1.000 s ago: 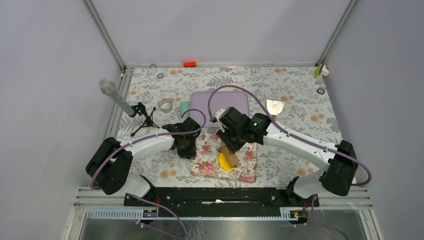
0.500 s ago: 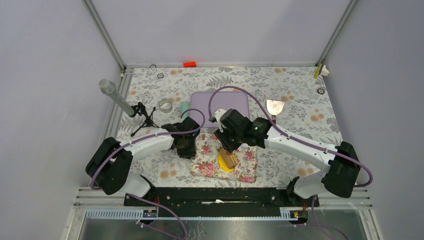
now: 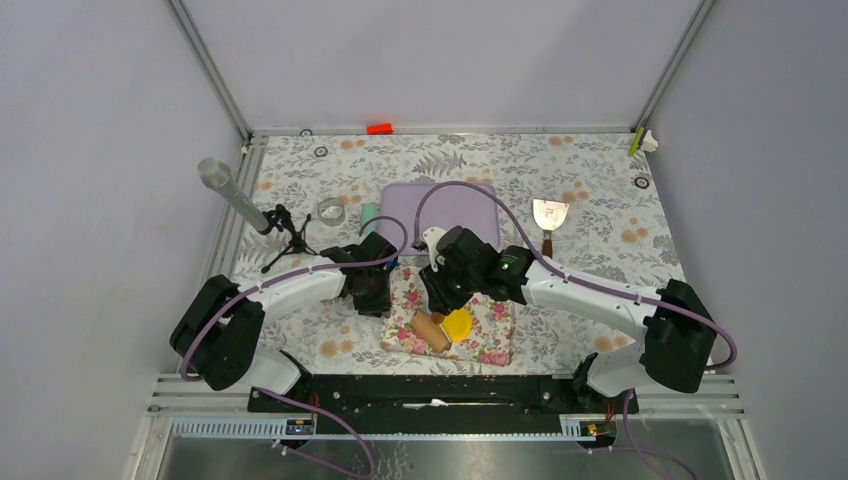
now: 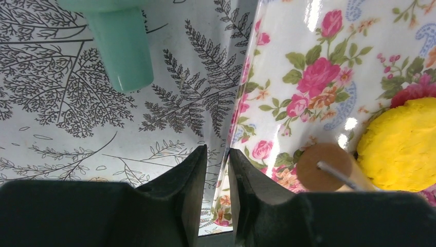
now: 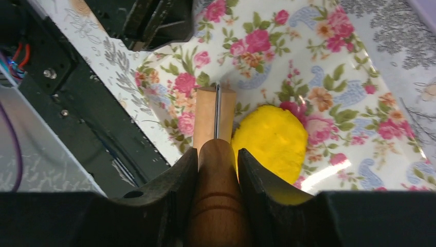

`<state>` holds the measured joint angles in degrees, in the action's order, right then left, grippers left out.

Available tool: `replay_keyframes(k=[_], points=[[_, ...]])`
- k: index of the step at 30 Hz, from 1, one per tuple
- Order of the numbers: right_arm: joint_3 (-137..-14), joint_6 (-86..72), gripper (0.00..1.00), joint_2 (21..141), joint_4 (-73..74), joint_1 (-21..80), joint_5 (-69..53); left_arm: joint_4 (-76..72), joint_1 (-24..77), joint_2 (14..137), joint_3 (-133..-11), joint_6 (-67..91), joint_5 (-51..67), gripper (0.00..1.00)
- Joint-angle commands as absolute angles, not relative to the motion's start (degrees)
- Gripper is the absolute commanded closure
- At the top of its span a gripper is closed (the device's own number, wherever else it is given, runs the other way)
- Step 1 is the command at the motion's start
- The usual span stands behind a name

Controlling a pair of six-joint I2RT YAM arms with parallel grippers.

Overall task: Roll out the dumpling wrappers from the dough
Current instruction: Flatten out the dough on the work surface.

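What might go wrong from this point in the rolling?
1. The rolling pin, held in the right gripper, lies beside the dough, not on it; a stroke may shove the lump sideways instead of flattening it.
2. The left gripper pinches only the edge of the floral mat; the mat could slip free or bunch up.

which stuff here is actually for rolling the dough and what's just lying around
For the job:
- dough
- rolling pin, beside the dough
- floral mat under both

Lying about:
- purple tray
- metal scraper
- teal cylinder
- clear ring
- microphone on tripod
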<state>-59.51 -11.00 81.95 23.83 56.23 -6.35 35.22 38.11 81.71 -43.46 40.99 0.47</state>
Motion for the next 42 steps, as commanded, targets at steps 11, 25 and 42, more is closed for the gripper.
replay_keyframes(k=[11, 25, 42], points=[[-68.1, -9.9, 1.0, 79.4, 39.4, 56.5, -9.6, 35.2, 36.9, 80.3, -43.5, 40.1, -2.4, 0.73], [-65.1, -10.0, 1.0, 75.6, 41.2, 56.2, -9.5, 35.8, 36.9, 80.6, -44.4, 39.6, -2.4, 0.73], [-63.1, -10.1, 1.0, 81.8, 29.5, 56.8, -11.6, 35.4, 36.9, 82.2, -44.4, 39.8, -1.9, 0.73]])
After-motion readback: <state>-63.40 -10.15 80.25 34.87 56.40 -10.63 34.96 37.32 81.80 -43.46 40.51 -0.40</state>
